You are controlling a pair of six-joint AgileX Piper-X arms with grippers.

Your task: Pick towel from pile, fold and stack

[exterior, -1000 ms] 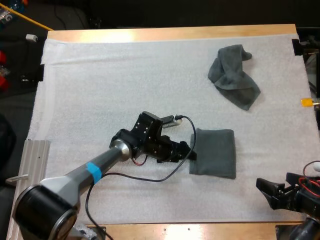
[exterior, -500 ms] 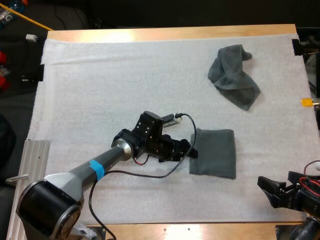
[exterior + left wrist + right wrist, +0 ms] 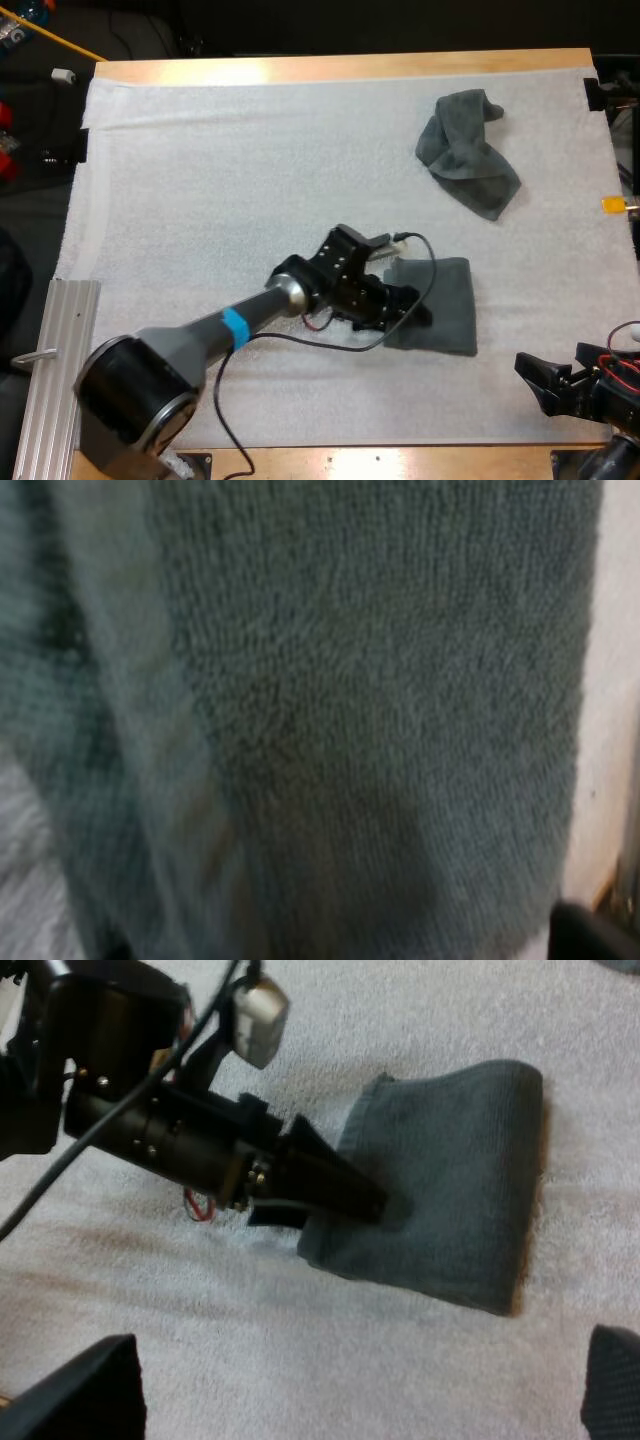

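The white mat [image 3: 200,180] carries a folded towel [image 3: 447,300] in its near right area, with a crumpled towel [image 3: 465,155] well apart from it toward the far right. The left gripper [image 3: 418,312] lies low over the folded towel's left part, its tip on the fabric; it is released. The right gripper [image 3: 532,385] sits at the mat's near right edge, released and grasping nothing.

Your left gripper [image 3: 410,308] hides the folded towel's [image 3: 448,300] left edge in the high view. From the left wrist you get that towel blurred and cut off at the top. Your right gripper's [image 3: 532,384] arm runs off the picture's edge, but its fingers [image 3: 80,1400] show in full.
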